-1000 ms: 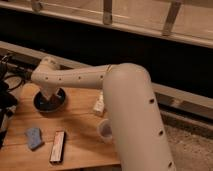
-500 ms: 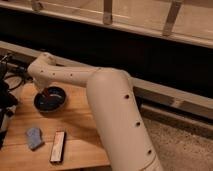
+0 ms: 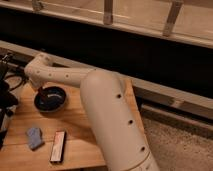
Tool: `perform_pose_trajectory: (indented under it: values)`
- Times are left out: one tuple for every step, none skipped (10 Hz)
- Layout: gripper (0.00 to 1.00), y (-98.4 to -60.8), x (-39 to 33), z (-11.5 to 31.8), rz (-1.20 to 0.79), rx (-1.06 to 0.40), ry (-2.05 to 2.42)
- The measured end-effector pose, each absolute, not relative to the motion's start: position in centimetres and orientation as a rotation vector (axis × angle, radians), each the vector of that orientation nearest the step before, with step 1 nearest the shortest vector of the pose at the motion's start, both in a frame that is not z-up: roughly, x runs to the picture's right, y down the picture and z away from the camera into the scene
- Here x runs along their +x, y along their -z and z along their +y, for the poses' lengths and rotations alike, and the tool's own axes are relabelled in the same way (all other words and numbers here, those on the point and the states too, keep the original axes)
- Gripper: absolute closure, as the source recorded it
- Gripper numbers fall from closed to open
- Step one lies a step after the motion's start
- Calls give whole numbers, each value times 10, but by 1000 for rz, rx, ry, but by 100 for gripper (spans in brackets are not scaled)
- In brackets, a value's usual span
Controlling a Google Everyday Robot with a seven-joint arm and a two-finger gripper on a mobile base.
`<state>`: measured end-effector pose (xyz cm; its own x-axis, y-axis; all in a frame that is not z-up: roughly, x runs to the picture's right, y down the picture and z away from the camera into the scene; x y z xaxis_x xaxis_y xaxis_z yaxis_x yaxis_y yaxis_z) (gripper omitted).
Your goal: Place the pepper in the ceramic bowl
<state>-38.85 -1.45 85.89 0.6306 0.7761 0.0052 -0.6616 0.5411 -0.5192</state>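
On the wooden table's (image 3: 75, 122) 9 o'clock side, the gripper (image 3: 41, 90) hangs over the bowl's (image 3: 50, 99) 10 o'clock rim. It is partly open; whether it holds anything cannot be told. The pepper cannot be picked out. A blue cloth (image 3: 34, 137) lies at the bowl's 7 o'clock, a bar (image 3: 58, 146) at its 6.

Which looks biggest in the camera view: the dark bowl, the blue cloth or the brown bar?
1. Bowl, with the gripper at its rim.
2. Bar.
3. Cloth.
The bar lies nearer the camera, so the first two are unsure.
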Motion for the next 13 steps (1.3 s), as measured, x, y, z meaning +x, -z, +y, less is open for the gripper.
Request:
perform_pose_trajectory:
  values:
    - [36, -857, -383, -12, -249, -504, -862]
    - [31, -857, -377, -11, -249, -499, -863]
    - [21, -855, -379, -10, -247, -491, -867]
    - [12, -855, -385, -9, -234, -481, -863]
    - [11, -855, -386, -8, -227, -481, -864]
    - [11, -856, -379, -4, -211, -475, -865]
    - [11, -855, -371, -1, -200, -469, -869]
    - [11, -853, -369, 1, -193, -461, -868]
    - [11, -851, -372, 3, -186, -455, -865]
    - [11, -848, -376, 8, -170, -441, -860]
    - [11, -846, -372, 10, -157, -429, -865]
    - [11, -845, -367, 11, -147, -417, -873]
    - [11, -844, -364, 10, -140, -409, -880]
